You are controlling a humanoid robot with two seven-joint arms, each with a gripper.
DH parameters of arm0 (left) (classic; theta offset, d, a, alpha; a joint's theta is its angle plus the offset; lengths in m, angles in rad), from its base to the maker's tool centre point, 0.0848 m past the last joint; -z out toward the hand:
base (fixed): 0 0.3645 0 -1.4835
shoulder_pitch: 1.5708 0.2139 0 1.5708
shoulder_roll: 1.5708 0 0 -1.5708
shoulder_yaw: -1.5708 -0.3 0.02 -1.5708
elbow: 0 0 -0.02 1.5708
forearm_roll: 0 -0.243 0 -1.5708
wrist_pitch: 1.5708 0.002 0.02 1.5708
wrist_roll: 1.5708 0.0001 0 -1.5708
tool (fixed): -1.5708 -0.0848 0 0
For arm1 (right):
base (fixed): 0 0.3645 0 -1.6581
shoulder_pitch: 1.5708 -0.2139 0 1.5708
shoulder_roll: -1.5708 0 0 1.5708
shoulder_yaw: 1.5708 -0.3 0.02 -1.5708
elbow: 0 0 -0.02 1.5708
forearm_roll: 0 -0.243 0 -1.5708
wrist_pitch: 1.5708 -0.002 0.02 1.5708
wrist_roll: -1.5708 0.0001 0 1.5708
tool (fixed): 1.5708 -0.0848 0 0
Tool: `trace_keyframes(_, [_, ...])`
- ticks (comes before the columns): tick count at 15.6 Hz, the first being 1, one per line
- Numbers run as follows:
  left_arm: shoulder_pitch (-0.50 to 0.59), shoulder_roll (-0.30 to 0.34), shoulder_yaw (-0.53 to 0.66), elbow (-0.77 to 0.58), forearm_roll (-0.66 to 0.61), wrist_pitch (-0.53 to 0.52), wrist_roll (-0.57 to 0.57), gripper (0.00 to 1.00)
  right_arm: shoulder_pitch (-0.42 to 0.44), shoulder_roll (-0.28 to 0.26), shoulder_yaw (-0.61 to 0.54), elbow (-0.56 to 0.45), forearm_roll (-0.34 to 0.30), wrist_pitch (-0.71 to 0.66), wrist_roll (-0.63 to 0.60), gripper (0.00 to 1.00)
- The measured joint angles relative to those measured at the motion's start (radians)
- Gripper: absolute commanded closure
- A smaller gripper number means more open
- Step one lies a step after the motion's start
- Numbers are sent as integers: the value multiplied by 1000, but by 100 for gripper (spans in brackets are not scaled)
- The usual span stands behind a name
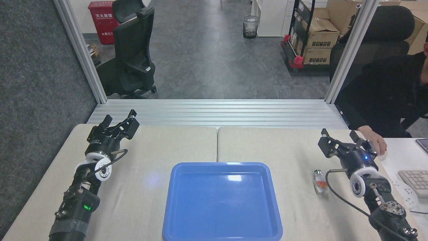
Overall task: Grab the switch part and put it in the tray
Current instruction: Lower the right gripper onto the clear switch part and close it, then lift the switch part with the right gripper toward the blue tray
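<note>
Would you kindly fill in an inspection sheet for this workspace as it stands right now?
Surface: beige table, two panels joined by a seam down the middle.
Job's things: switch part lying on the table right of the blue tray; nothing in the tray.
Clutter: keyboard at the right edge.
Grippers: left tool open, holding nothing, over the far left corner; right tool open, holding nothing, beyond the switch part.
Cables: black cable looping off the right wrist, close to the switch part.
Surroundings: person's hand resting on the table near the right tool; office chair, bin, shelves of cardboard boxes.
</note>
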Motion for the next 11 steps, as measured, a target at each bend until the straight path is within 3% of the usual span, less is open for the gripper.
trace_keyframes(5, [0, 0, 0, 0, 0, 0, 0, 0, 124, 4, 10, -8, 2, 43, 0, 2])
trace_keyframes(11, [0, 0, 0, 0, 0, 0, 0, 0, 176, 10, 70, 3, 4, 64, -1, 8])
